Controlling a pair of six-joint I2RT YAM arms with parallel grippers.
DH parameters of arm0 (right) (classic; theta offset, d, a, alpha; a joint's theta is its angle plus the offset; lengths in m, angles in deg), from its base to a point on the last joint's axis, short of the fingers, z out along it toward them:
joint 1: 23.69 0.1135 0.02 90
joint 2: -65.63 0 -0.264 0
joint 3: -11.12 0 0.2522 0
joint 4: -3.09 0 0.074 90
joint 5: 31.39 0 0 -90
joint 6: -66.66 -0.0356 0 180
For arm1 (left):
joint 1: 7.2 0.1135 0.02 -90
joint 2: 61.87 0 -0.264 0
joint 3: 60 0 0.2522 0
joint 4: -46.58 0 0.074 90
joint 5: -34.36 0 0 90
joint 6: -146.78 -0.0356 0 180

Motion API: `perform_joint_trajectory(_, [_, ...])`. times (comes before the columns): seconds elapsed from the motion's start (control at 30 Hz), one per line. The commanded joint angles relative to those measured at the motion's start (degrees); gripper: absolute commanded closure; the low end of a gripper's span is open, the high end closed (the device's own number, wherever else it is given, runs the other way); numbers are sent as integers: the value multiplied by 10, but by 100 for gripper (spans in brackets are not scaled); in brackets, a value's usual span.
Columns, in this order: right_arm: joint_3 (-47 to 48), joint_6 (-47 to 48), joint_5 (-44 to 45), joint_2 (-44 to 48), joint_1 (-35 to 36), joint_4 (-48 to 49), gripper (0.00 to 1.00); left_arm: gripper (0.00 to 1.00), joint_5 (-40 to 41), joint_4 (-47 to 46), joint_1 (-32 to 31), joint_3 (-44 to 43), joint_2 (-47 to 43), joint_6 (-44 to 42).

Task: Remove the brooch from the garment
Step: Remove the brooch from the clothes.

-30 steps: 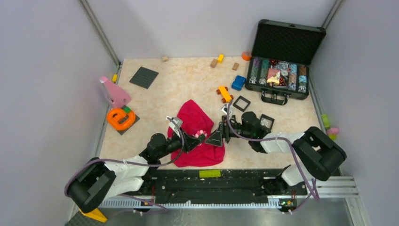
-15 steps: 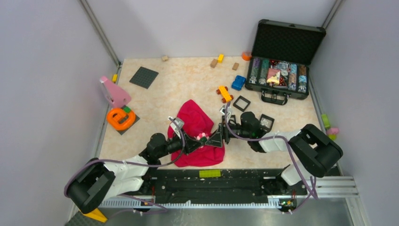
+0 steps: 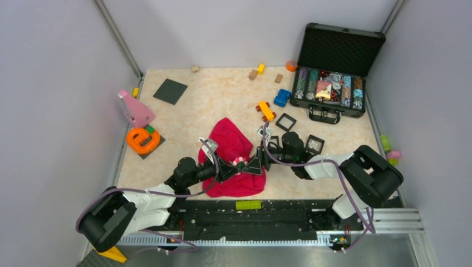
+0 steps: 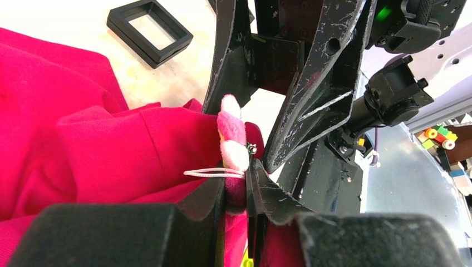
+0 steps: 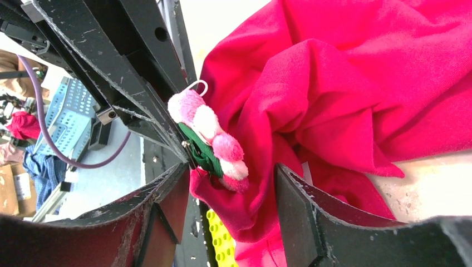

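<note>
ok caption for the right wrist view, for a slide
Open right jaws straddle the pink-and-white brooch on the red garment; left jaws pinch it.

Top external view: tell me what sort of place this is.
Probably a robot lab test cell: plain grey walls box in a table, the left arm and right arm are bolted to a rail at its near edge, and unrelated props lie scattered: an orange ring toy, an open case.

Place: robotics lab test cell
Evidence: plain enclosure walls (image 3: 61,83), aluminium mounting rail (image 3: 250,240), marbled desk (image 3: 222,92) strewn with toy blocks (image 3: 260,68)
</note>
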Motion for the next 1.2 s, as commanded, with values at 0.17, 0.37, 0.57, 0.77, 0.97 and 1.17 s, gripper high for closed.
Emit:
perform_joint_trajectory(0.17, [36, 20, -1, -13, 12, 1, 47, 100, -18, -51, 2, -17, 18, 13])
perform_joint_trajectory(0.37, [36, 47, -7, 0, 12, -33, 37, 100, -18, -45, 2, -17, 11, 9])
perform_joint_trajectory(0.57, [38, 72, -18, 13, 12, -65, 32, 100, -20, -43, 2, -17, 7, 8])
perform_joint_trajectory(0.77, [38, 74, -25, 9, 12, -65, 39, 100, -25, -45, 2, -18, 7, 8])
perform_joint_trajectory(0.97, [42, 53, -29, -5, 12, -34, 57, 100, -34, -51, 2, -18, 10, 10])
perform_joint_trajectory(1.17, [45, 30, -28, -14, 14, -6, 60, 100, -51, -59, 2, -19, 17, 14])
